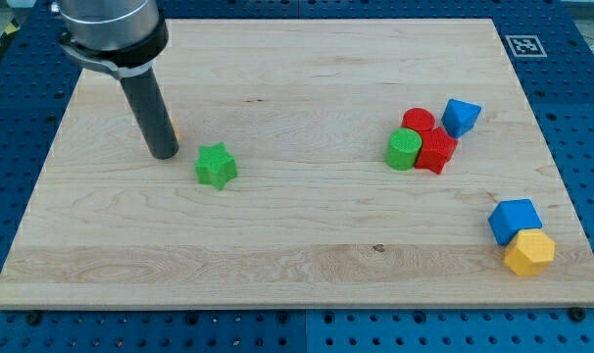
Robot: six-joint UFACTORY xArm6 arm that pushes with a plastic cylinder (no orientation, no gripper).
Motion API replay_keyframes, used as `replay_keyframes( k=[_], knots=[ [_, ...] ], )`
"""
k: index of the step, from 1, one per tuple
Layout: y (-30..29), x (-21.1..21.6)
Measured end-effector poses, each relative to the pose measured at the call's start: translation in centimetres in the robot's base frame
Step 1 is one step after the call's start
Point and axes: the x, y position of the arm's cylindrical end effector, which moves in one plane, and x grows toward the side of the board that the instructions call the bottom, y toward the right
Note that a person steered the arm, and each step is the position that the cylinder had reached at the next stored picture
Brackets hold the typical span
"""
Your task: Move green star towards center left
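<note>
The green star [216, 165] lies on the wooden board [297, 255], left of the middle. My tip [165, 154] rests on the board just to the left of the star and slightly above it in the view, a small gap apart. The dark rod rises from the tip to the arm at the view's top left. A small orange thing shows at the rod's right edge [174, 126], mostly hidden behind the rod.
A cluster at the view's right holds a green cylinder [403, 150], a red cylinder [419, 122], a red block [437, 152] and a blue block [461, 117]. A blue cube [515, 220] and a yellow hexagon block [529, 252] touch near the bottom right.
</note>
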Motion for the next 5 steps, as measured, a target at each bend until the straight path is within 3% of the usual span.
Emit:
replay_keyframes(
  k=[2, 3, 5],
  knots=[
    [2.5, -3.0],
    [6.8, -5.1],
    [15.5, -3.9]
  ],
)
